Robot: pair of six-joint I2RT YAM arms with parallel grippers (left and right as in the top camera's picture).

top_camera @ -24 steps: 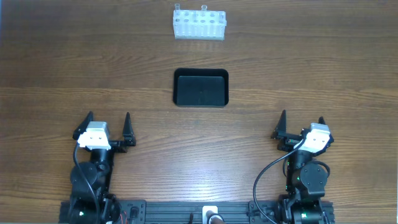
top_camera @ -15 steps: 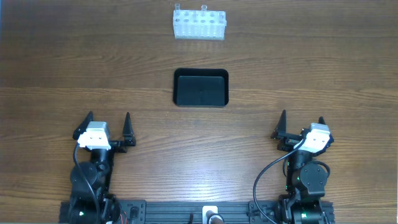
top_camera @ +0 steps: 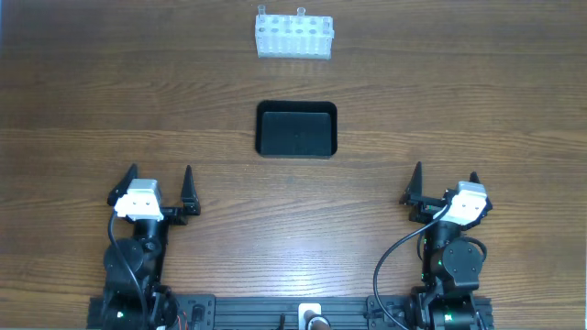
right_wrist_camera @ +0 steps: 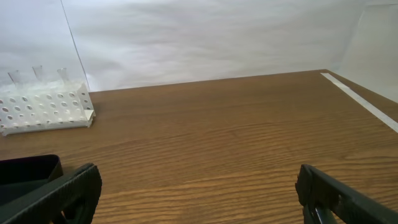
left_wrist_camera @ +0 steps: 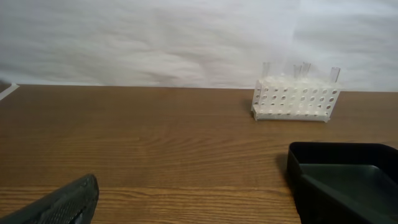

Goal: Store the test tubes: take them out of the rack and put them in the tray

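Nothing moved; left gripper (top_camera: 158,174) and right gripper (top_camera: 446,174) jaws apart. Thin clear test tubes (top_camera: 301,13) in white perforated rack (top_camera: 293,41): likely light, slick, fragile; pinch exposed tops.

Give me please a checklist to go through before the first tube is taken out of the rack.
1. The tubes stand upright in the rack: ok.
2. The tray is empty: ok.
3. The left gripper is open and holds nothing: ok.
4. The right gripper is open and holds nothing: ok.
5. The number of tubes is known: cannot tell.
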